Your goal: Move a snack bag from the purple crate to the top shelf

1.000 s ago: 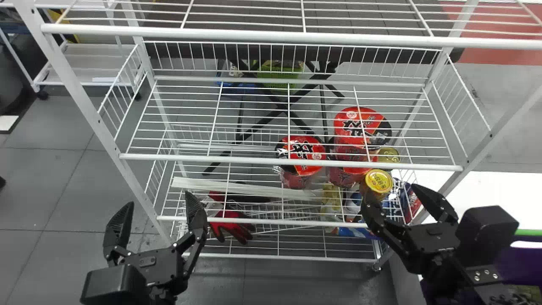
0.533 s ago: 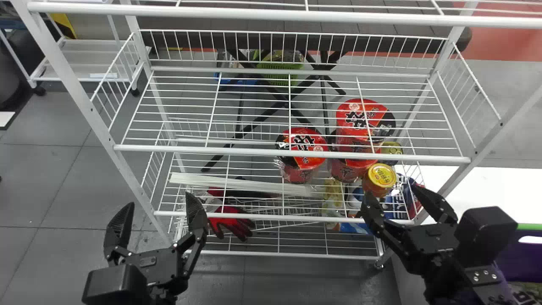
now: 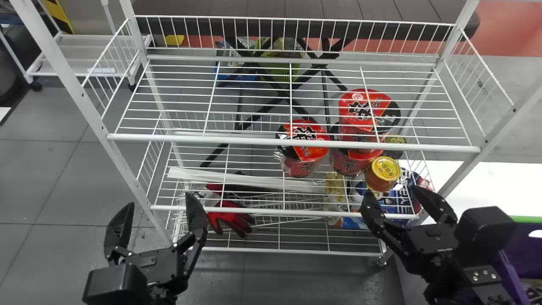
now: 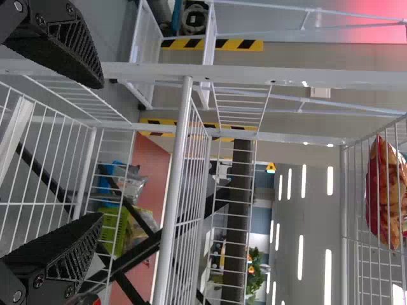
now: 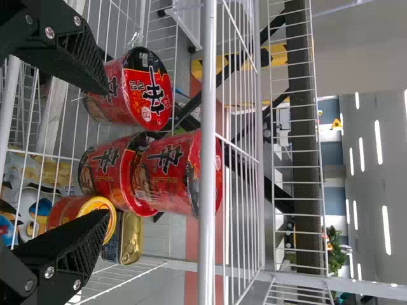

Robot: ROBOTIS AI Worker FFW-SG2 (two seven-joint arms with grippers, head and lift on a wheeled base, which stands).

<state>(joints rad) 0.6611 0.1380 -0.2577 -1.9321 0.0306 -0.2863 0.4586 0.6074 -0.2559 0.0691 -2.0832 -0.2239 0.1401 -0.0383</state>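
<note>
The snack bag to be moved was probably among the packets (image 3: 534, 290) in the purple crate (image 3: 525, 245), lower right of the head view. The right gripper (image 3: 392, 190) and the left gripper (image 3: 159, 200) had their jaws released, holding nothing. The right one should go over the crate, descend slowly and pinch one bag softly, because its contents could break. Right of centre, red cups (image 3: 300, 169) carried bold characters; the jar's lid (image 3: 386, 168) had print.

The rack (image 3: 254, 141) looks smooth metal, the glove (image 3: 232, 217) matt cloth.
</note>
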